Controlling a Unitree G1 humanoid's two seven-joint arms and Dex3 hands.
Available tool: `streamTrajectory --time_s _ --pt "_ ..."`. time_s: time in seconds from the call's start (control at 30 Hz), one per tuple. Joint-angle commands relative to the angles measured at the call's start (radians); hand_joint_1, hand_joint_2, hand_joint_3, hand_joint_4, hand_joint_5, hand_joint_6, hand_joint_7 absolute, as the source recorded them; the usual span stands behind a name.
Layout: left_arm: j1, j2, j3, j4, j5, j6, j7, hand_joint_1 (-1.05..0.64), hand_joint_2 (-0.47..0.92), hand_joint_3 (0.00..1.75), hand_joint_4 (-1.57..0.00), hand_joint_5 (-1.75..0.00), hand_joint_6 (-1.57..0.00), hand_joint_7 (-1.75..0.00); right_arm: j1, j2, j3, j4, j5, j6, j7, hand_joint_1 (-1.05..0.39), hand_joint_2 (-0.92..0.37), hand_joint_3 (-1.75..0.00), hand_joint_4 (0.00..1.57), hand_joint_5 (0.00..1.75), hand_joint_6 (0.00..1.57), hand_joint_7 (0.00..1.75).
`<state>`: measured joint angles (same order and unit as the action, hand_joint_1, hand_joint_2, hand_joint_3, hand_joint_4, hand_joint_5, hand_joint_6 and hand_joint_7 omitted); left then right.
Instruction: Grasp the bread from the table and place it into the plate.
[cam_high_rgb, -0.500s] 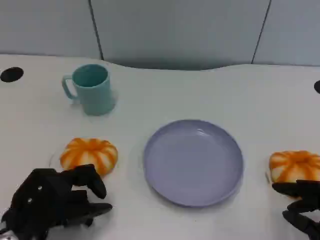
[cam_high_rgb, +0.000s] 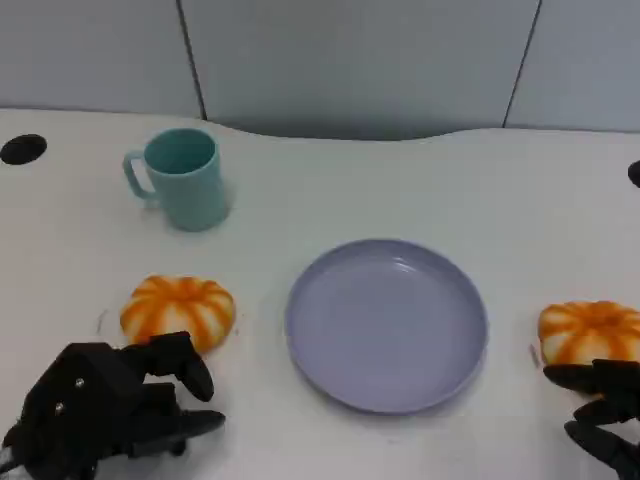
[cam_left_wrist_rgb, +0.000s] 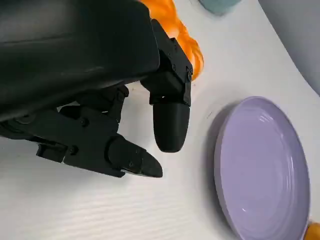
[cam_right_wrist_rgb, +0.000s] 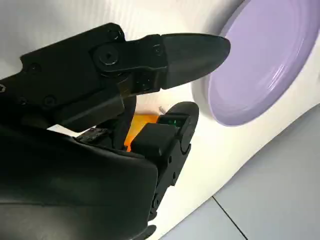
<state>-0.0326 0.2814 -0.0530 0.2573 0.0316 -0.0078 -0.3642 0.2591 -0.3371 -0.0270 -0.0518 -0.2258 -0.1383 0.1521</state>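
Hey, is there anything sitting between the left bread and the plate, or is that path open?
Nothing visible blocks it. The left bread and the plate are parted by bare white table. The teal mug stands farther back, off that line, and the left hand is nearer the robot than the bread.

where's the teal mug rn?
In the head view the teal ceramic mug stands upright at the table's far left, beyond the left orange-striped bread roll and up-left of the round lavender plate.
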Motion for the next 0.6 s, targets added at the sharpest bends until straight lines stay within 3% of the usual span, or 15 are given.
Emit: streamTrajectory --time_s 0.03,0.47,0.5,0.53,0.6 --pt "0.004 0.008 0.003 -0.004 0.009 -0.004 0.013 -0.18 0.92 0.04 -0.75 -1.75 -0.55 -1.75 0.006 -0.014 -0.015 0.007 0.004 -0.022 -0.007 -0.31 -0.92 -0.35 0.61 0.75 0.82 0.01" --pt "-0.001 0.006 0.008 0.005 0.001 -0.005 0.013 -0.18 0.92 0.04 -0.76 -1.75 -0.54 -1.75 0.01 -0.014 -0.012 -0.018 0.001 0.009 0.001 -0.29 -0.92 -0.35 0.6 0.74 0.81 0.01" --pt "0.006 0.004 0.017 0.023 0.031 -0.111 0.069 -0.18 0.92 0.04 -0.76 -1.75 -0.54 -1.75 0.012 -0.007 -0.006 -0.022 -0.006 0.011 -0.005 -0.29 -0.92 -0.35 0.59 0.74 0.81 0.01" --pt "0.013 0.009 0.02 0.028 0.079 -0.209 0.134 -0.24 0.92 0.03 -0.61 -1.75 -0.4 -1.74 0.014 -0.001 -0.002 -0.028 -0.01 0.017 -0.009 -0.29 -0.92 -0.35 0.6 0.75 0.82 0.01" --pt "0.022 0.046 0.008 0.012 0.22 -0.367 0.272 -0.29 0.92 0.02 -0.44 -1.75 -0.29 -1.67 0.019 0.007 0.006 -0.039 -0.016 0.025 -0.013 -0.29 -0.92 -0.34 0.6 0.74 0.81 0.01"
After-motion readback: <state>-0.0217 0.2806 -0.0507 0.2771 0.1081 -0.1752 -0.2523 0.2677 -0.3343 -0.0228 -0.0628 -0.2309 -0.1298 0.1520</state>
